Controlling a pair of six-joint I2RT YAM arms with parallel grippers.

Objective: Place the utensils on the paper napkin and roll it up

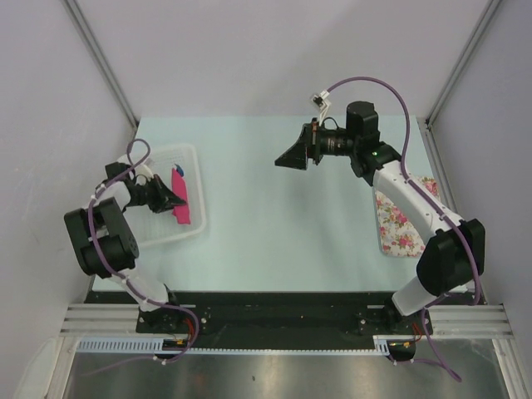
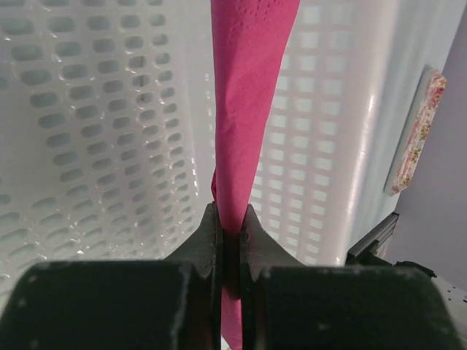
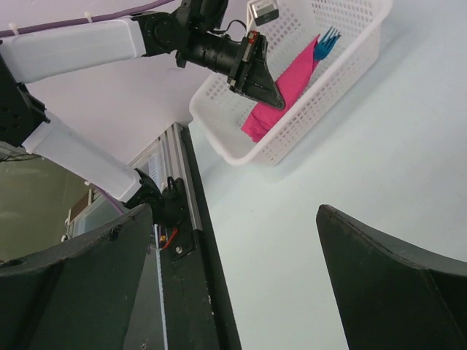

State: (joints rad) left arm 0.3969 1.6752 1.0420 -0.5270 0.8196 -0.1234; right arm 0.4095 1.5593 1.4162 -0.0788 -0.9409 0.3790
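**Left claw (image 2: pixel 228 240) clamped on the napkin (image 2: pixel 248 109) in the basket (image 2: pixel 95 146)**

In our left wrist view the claw is closed tight on the pink napkin. The napkin runs straight away from it between the basket's walls. Only the right wrist view shows us the blue fork (image 3: pixel 328 38) clearly, with its tines past the napkin's far end. From above, we see the napkin's long axis run near to far. Farther off, our right claw (image 1: pixel 293 156) hangs wide open and empty over the counter (image 1: pixel 266 224).

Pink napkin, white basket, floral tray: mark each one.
pink napkin (image 2: pixel 248 109), left wrist view, on the creased sheet's middle.
white basket (image 3: pixel 336 87), right wrist view, on its perforated near wall.
floral tray (image 1: pixel 396 224), top external view, on its patterned face.
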